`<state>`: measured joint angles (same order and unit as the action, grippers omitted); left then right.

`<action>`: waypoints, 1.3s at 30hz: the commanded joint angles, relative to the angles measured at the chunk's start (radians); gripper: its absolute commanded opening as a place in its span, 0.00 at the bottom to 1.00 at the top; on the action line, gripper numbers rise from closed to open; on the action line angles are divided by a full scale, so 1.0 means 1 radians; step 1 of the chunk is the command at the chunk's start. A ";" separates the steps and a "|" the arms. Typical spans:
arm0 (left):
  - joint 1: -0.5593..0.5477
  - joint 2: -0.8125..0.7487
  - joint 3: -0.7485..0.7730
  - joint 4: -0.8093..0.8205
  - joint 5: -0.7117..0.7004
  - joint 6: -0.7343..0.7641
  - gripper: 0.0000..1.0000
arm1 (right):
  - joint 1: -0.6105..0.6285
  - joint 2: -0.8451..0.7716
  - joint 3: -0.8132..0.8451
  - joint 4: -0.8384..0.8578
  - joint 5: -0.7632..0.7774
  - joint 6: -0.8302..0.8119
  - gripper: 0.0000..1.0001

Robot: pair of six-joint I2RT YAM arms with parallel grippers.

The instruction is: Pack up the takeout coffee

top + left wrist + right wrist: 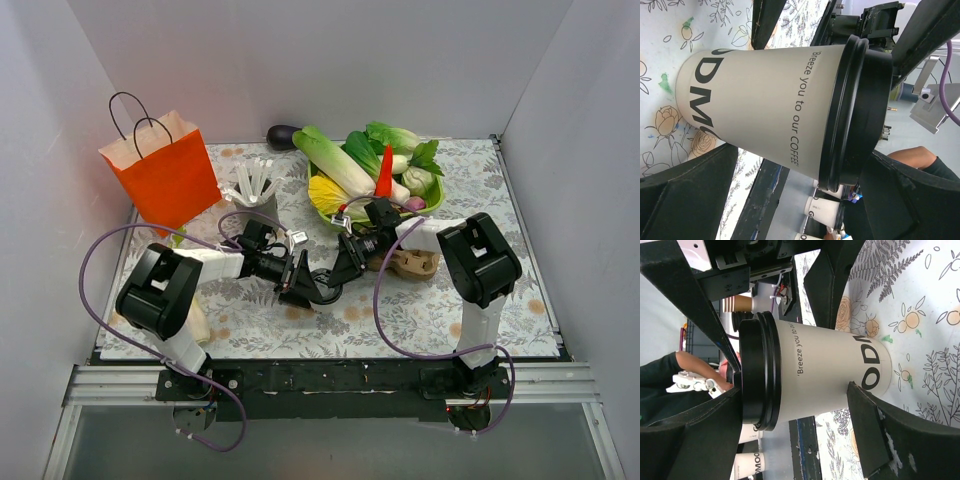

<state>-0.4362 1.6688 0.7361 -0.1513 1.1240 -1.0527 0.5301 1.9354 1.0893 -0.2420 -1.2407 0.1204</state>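
The takeout coffee (770, 105), a cream-white paper cup with a black lid, stands upright with its base at the flowered cloth, mid-table. In the top view only its black lid (326, 287) shows between the two grippers. My left gripper (805, 152) is rolled on its side and open wide, one finger by the cup's base and one by the lid. My right gripper (795, 390) faces it from the other side of the cup (820, 375), also open wide. The brown pulp tray (415, 263) lies just right of the right gripper (347, 263). The left gripper (303, 281) is just left of the lid.
An orange paper bag (160, 172) stands at the back left, a grey cup of white sticks (255, 190) beside it. A green bowl of vegetables (375, 170) and a dark eggplant (283, 135) are at the back. More paper cups (825, 205) stand off the table.
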 commanded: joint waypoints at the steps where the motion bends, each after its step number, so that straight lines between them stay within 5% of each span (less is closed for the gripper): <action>1: 0.002 0.055 0.003 0.033 -0.285 0.091 0.96 | 0.038 -0.012 -0.060 0.132 -0.108 0.078 0.85; 9: 0.004 -0.067 0.032 0.093 -0.130 0.045 0.98 | 0.036 -0.036 0.043 0.040 -0.129 0.009 0.96; 24: 0.048 -0.109 0.012 0.088 -0.095 -0.001 0.98 | 0.022 -0.053 0.055 -0.145 0.041 -0.096 0.98; 39: 0.074 -0.095 0.051 -0.125 -0.110 0.141 0.98 | 0.008 -0.076 0.090 -0.184 0.055 -0.079 0.98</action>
<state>-0.3798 1.5841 0.7559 -0.2092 1.0733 -0.9894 0.5312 1.8973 1.1385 -0.3691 -1.1698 0.0360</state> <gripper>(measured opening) 0.982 0.981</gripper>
